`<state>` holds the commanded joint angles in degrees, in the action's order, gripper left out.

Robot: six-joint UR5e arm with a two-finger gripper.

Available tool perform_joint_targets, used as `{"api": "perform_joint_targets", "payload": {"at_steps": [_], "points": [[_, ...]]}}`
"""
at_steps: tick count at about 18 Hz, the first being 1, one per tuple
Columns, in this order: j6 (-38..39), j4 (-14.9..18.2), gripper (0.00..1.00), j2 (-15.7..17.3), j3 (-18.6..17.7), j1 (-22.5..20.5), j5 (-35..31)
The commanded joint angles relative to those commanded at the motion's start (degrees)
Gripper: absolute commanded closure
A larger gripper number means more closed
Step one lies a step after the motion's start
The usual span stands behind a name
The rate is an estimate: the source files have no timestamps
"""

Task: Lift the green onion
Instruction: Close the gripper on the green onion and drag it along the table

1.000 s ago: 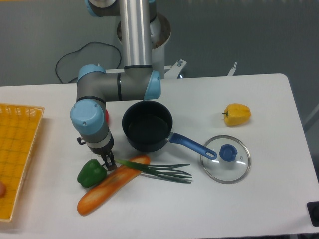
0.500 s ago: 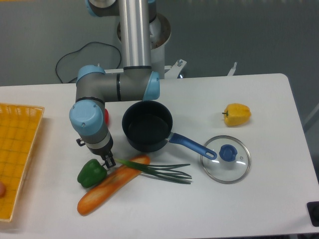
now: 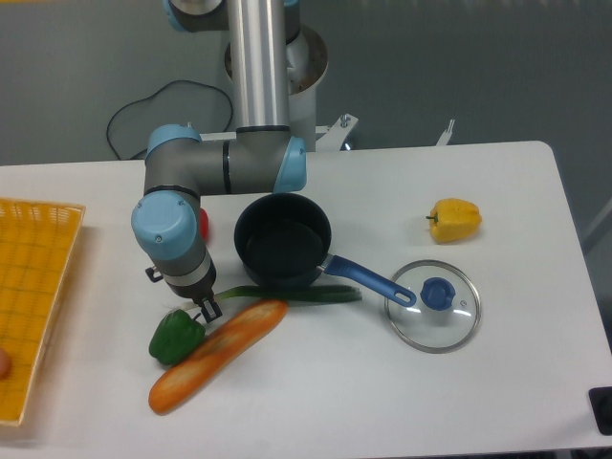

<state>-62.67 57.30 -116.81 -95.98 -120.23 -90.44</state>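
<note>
The green onion (image 3: 306,295) is a thin dark green stalk running from my gripper to the right, its leaves bunched near the blue pot handle. It hangs just above the orange-brown baguette (image 3: 215,354). My gripper (image 3: 205,308) points down and is shut on the onion's left end, whose whitish root sticks out to the left of the fingers. The gripper stands between the green bell pepper (image 3: 175,337) and the baguette's upper end.
A dark pot (image 3: 283,241) with a blue handle stands just right of the arm. A glass lid (image 3: 433,304) and a yellow pepper (image 3: 454,220) lie to the right. A yellow basket (image 3: 29,287) sits at the left edge. A red thing (image 3: 204,222) shows behind the arm.
The gripper has risen slightly with the onion in it. The onion has come off the baguette and table, its leaves swinging up towards the pot handle and bunching together.
</note>
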Motion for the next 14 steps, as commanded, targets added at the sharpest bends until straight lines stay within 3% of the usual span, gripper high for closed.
{"api": "perform_joint_targets", "payload": {"at_steps": [4, 14], "points": [[-0.35, 0.00, 0.91, 0.35, 0.79, -0.61, 0.35], [0.00, 0.53, 0.94, 1.06, 6.94, -1.93, 0.53]]}}
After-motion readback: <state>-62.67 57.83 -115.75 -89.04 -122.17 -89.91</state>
